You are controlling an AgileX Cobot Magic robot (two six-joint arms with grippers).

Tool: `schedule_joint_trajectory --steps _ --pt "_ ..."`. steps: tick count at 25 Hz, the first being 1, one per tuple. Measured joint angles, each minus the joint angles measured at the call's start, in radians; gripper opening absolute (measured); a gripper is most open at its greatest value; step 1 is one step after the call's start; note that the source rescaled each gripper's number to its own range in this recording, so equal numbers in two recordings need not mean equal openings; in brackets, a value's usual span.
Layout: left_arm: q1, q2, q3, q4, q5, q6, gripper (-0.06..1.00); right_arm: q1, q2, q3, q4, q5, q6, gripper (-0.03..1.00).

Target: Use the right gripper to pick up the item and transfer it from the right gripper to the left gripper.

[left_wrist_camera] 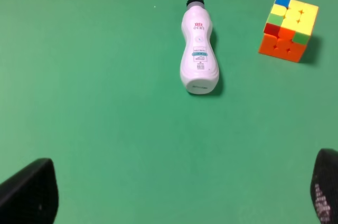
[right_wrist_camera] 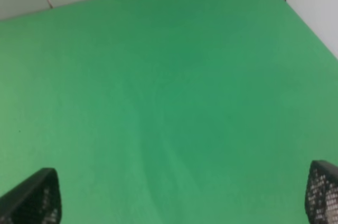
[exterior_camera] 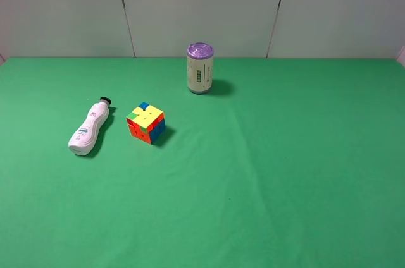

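Note:
The item, a slim white bottle [exterior_camera: 88, 130] with a black brush cap and a small teal label, lies on its side on the green cloth at the left, its cap pointing toward the back. The left wrist view shows the same bottle [left_wrist_camera: 199, 56] well ahead of my left gripper [left_wrist_camera: 174, 197], whose black fingertips [left_wrist_camera: 29, 192] stand wide apart with nothing between them. My right gripper [right_wrist_camera: 179, 197] is open too, over bare green cloth, its fingertips [right_wrist_camera: 34, 197] at the frame's corners. Neither arm shows in the exterior high view.
A multicoloured puzzle cube [exterior_camera: 146, 122] sits just right of the bottle, also seen as the cube [left_wrist_camera: 289, 28] in the left wrist view. A cream can with a purple lid [exterior_camera: 200, 67] stands upright near the back. Grey wall panels [exterior_camera: 202, 9] close off the far side.

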Motion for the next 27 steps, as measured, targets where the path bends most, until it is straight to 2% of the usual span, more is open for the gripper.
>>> schedule_joint_trajectory --steps 2,10,27 --pt "0.01 0.0 0.0 0.001 0.0 0.001 0.98 0.0 0.0 0.0 0.0 0.0 0.0 1.0" --pt "0.131 0.0 0.0 0.001 0.0 0.003 0.98 0.0 0.0 0.0 0.0 0.001 0.0 1.0" --pt "0.134 0.0 0.0 0.001 0.0 0.003 0.98 0.0 0.0 0.0 0.0 0.001 0.0 1.0"
